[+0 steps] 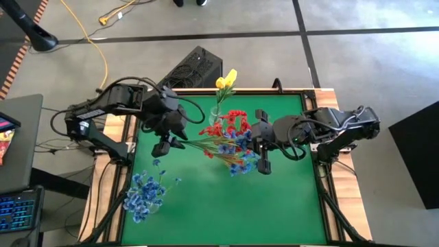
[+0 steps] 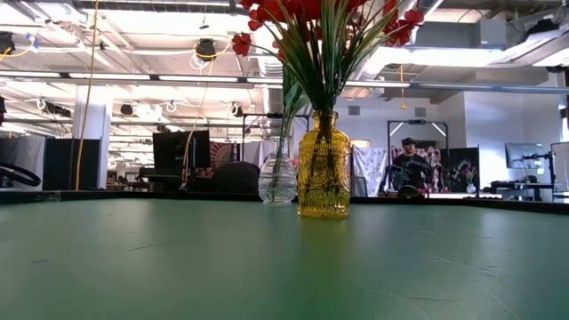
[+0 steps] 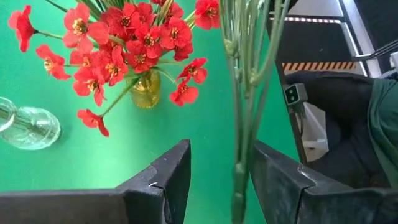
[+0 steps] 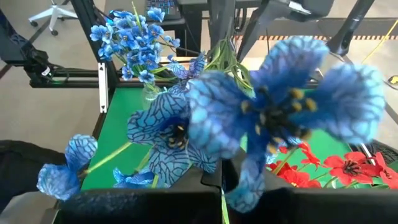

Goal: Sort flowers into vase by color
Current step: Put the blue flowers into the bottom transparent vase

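Observation:
A spray of blue flowers (image 1: 240,161) on long green stems (image 1: 199,144) hangs level above the green table, over its middle. My right gripper (image 1: 264,165) is shut on its bloom end. My left gripper (image 3: 221,186) stands open around the stem ends (image 3: 239,180), which pass close to one finger. Red flowers (image 3: 124,43) stand in an amber vase (image 2: 324,169). Yellow flowers (image 1: 225,81) stand in a clear vase (image 2: 277,182) near the far edge. More blue flowers (image 1: 144,195) stand at the near left. My right gripper pinches a thin green stem (image 4: 222,208) between its two shut fingers, just behind the blue blooms (image 4: 273,118), which hide most of the place of contact. The fingers come from the table's right, slanting down. The spray is lifted clear, its stems running level toward the table's left.
The amber vase stands right below the held spray. A black box (image 1: 192,65) lies on the floor past the far edge. The near right of the green table (image 1: 274,213) shows bare cloth. A person (image 2: 411,169) stands far back in the room.

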